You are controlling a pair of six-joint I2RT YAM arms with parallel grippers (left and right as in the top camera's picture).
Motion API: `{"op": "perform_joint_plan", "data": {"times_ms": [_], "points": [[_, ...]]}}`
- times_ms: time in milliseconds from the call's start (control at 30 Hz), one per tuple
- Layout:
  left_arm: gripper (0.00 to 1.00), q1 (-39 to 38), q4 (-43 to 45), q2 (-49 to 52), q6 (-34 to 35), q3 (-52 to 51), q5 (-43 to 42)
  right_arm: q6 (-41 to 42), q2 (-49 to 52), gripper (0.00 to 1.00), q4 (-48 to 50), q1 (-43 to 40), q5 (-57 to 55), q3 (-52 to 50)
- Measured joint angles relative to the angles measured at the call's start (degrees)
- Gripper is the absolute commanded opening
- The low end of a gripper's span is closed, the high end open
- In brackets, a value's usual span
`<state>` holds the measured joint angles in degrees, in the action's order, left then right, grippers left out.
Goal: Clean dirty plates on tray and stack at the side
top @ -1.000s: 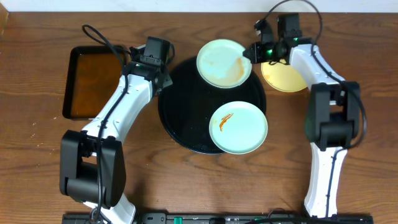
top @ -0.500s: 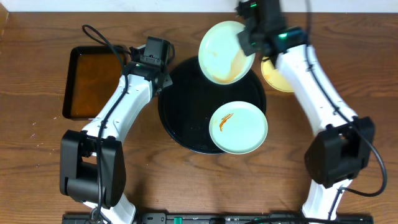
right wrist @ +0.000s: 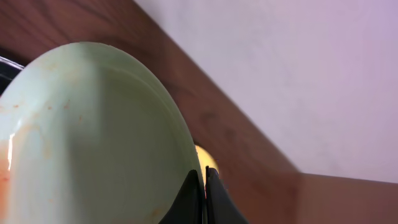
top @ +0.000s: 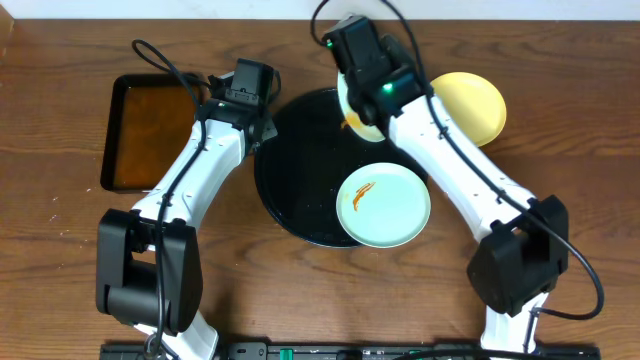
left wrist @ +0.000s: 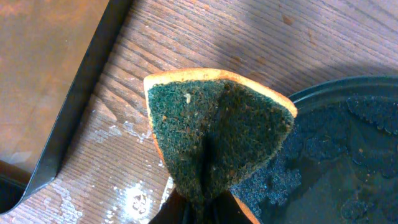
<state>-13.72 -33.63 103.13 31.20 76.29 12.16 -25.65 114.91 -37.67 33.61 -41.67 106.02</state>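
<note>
Containers: the rectangular pan point(top: 107, 135) at the far left of the worktop point(top: 60, 250) is empty, with a bare brown floor. The round black tray point(top: 295, 180) sits mid-worktop. On its near-right part one mint plate point(top: 385, 210) lies flat, with an orange sauce smear point(top: 362, 193) left of its centre; its outer edge reaches the tray rim.

Right gripper point(right wrist: 203, 186): pinched tight on the rim of a second mint plate point(right wrist: 93, 137), which is lifted and steeply tilted, with faint orange-brown streaks on its face. From overhead I find it above the tray's far edge, mostly hidden under my right arm. The yellow plate point(top: 472, 105) lies flat on the worktop, off the tray to the far right.

Left gripper point(left wrist: 199, 208): clamped on a folded sponge point(left wrist: 217, 137), green scouring side out, yellow edge showing. It hangs over the wood between pan and tray, its right corner over the tray rim. Wet patches mark the wood beneath.

Room: a narrow strip of wood separates pan from tray. The tray's left half is bare. A pale wall point(right wrist: 298, 62) bounds the far side.
</note>
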Motion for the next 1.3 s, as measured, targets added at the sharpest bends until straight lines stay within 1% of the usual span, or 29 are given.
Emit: {"op": "perform_joint_plan", "data": {"times_ms": [267,433,633,767,900,1033,1133,1300], "points": [[0.08,0.0,0.0,0.0,0.0,0.0,0.0,-10.1,0.0,0.01,5.1,4.4,-12.8,0.0],[0.08,0.0,0.0,0.0,0.0,0.0,0.0,-15.5,0.0,0.01,5.8,6.8,-17.9,0.0],[0.08,0.0,0.0,0.0,0.0,0.0,0.0,-17.9,0.0,0.01,5.9,8.5,-19.8,0.0],[0.08,0.0,0.0,0.0,0.0,0.0,0.0,-17.5,0.0,0.01,5.8,8.5,-20.1,0.0],[0.08,0.0,0.0,0.0,0.0,0.0,0.0,-14.2,0.0,0.01,4.0,7.3,-18.6,0.0],[0.08,0.0,0.0,0.0,0.0,-0.1,0.0,-7.1,0.0,0.01,0.7,2.9,-12.1,0.0],[0.08,0.0,0.0,0.0,0.0,-0.1,0.0,0.9,0.0,0.01,-4.7,-3.4,-2.4,0.0],[0.08,0.0,0.0,0.0,0.0,-0.4,0.0,14.3,0.0,0.01,-11.0,-18.7,22.1,0.0]]}}
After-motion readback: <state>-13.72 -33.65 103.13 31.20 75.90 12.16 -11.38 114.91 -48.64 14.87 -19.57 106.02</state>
